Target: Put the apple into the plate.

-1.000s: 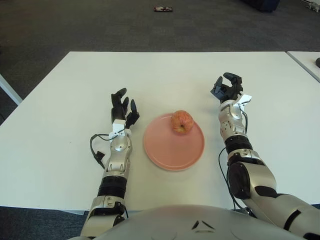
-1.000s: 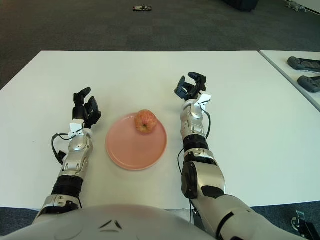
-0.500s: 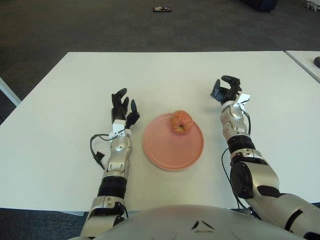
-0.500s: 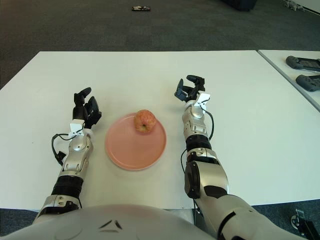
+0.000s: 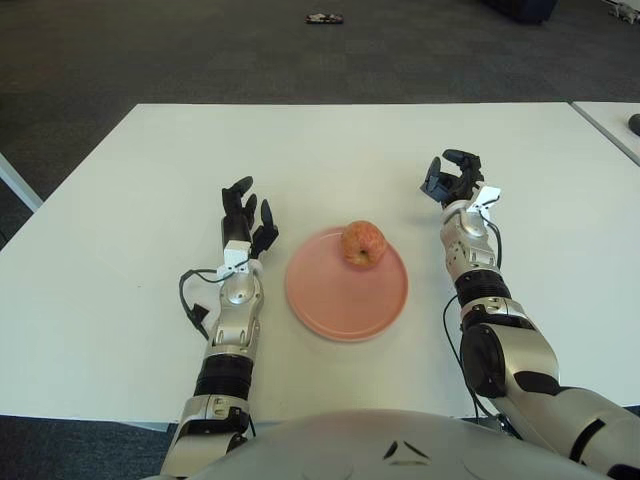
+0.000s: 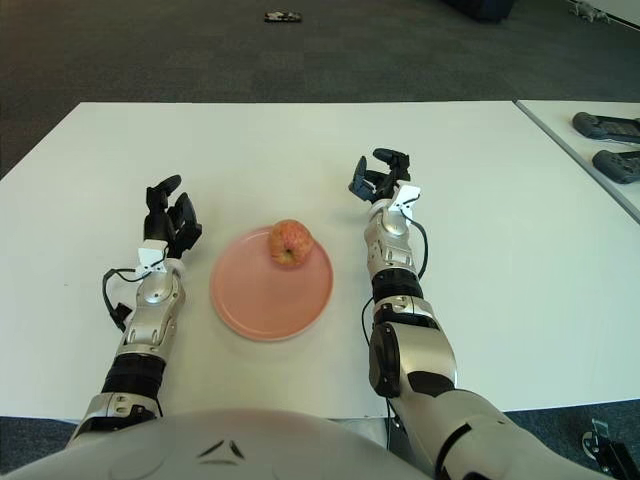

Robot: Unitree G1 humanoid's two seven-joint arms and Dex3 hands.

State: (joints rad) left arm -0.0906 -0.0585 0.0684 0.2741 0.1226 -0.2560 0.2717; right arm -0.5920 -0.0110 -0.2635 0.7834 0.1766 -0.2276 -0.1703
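The apple (image 5: 363, 243) sits on the pink plate (image 5: 330, 305), between both empty, loosely spread robot hands: left robot hand (image 5: 245, 218), right robot hand (image 5: 452, 177). Task looks done.

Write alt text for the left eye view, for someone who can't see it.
A red-yellow apple sits on the far part of a round pink plate on a white table. The robot's left hand shows left of the plate and its right hand to the right, both holding nothing.
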